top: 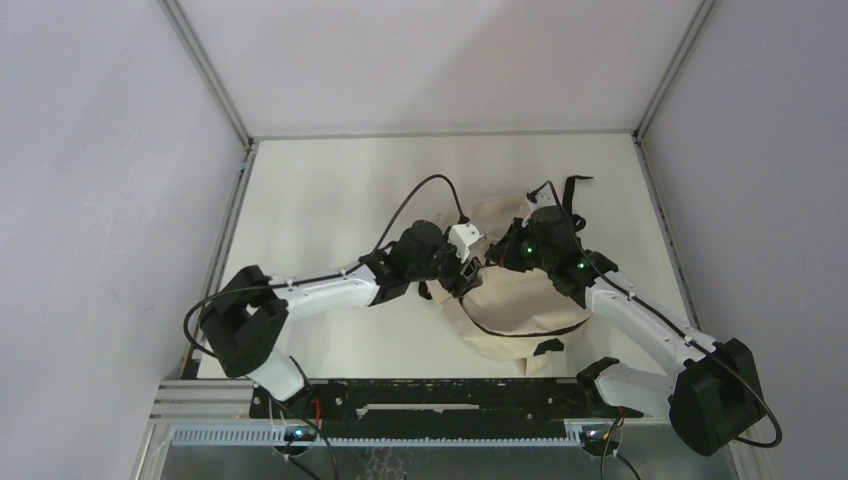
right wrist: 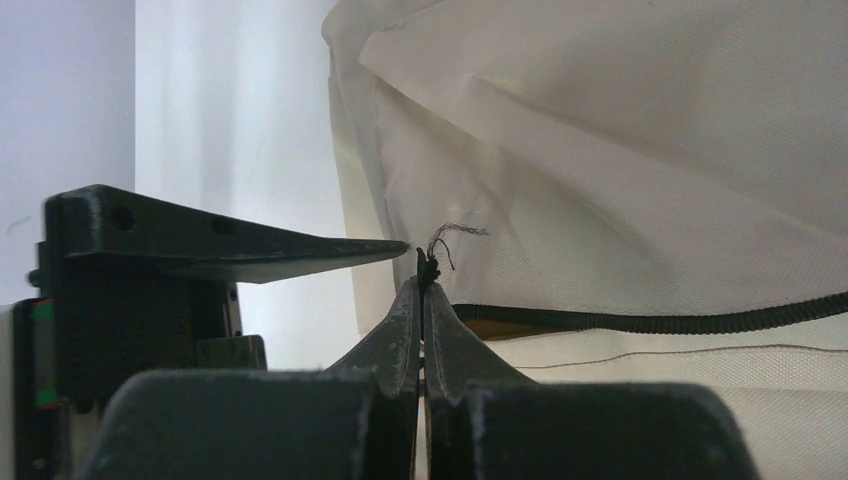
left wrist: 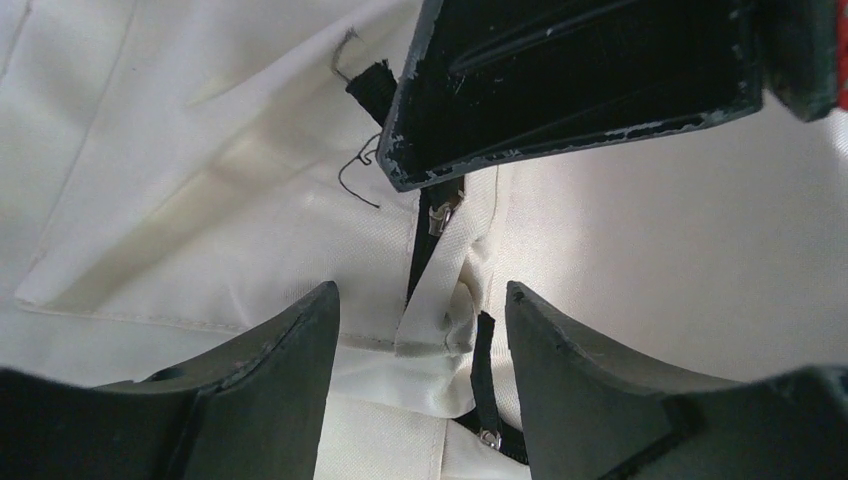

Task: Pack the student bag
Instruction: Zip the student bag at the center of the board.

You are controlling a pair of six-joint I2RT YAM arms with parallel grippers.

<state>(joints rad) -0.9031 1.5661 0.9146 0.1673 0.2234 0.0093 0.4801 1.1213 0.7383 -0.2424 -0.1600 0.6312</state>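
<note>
Fingertips of right gripper (right wrist: pixel 421 295) pinched tight on frayed black tab (right wrist: pixel 429 262), just beside end of black zipper (right wrist: pixel 650 322). Left gripper (left wrist: pixel 420 292) released, fingers spread either side of fabric fold below metal zipper pull (left wrist: pixel 441 214). Student bag (top: pixel 515 310): soft cream fabric, black straps and trim, crumpled, lying on white table (top: pixel 320 200), right of centre. Long axis near to far, straps toward far end.

The right gripper (right wrist: pixel 422 288) crowds the zipper (left wrist: pixel 422 265); table (top: pixel 320 200) around lies free
</note>
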